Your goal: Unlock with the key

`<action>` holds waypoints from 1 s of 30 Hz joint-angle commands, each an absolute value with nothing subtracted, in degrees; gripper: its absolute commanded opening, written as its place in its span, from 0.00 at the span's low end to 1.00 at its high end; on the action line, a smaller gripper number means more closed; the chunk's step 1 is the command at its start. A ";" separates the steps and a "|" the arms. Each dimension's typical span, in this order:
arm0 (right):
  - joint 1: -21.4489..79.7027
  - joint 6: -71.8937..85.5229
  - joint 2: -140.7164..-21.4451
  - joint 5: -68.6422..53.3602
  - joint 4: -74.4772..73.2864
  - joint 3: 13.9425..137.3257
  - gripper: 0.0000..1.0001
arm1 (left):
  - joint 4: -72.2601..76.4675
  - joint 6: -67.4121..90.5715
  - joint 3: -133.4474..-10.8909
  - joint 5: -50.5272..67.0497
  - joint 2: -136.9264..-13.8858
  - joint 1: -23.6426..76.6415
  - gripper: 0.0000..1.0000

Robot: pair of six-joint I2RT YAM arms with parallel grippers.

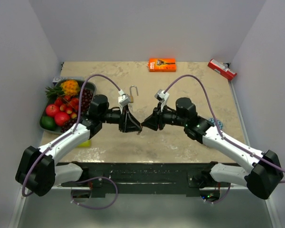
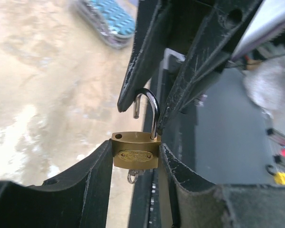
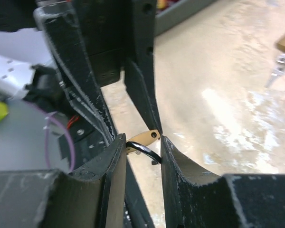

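The left jaws squeeze the padlock (image 2: 135,153) body, up in mid-air; the right jaws pinch its open loop (image 2: 154,109). It's small, hard, smooth metal & prob slippy, so grip flat sides

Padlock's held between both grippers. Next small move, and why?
Probably a short, gentle pull of the right gripper away from the left gripper, drawing the shackle further out. The left clamps the brass padlock by its sides, the right grips the shackle, and one shackle leg stands clear of the body, so a tug should confirm it is unlocked.
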State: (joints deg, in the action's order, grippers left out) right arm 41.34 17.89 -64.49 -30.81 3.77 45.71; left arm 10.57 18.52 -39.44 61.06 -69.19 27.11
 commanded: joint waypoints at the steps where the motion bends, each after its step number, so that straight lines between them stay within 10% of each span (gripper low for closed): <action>1: 42.01 16.08 -66.08 -20.06 -1.65 50.36 0.00 | 0.63 13.10 -42.71 44.41 -67.68 26.98 0.00; 11: 42.01 22.14 -73.38 -11.25 -0.80 50.02 0.00 | -11.69 11.68 -46.23 13.56 -66.53 37.00 0.00; 25: 41.92 30.76 -81.47 -1.68 2.64 47.99 0.00 | -4.84 25.04 -42.01 3.34 -72.51 38.94 0.00; 30: 41.49 31.29 -80.60 -0.09 2.55 45.88 0.34 | -2.64 27.51 -41.40 0.97 -76.11 39.29 0.00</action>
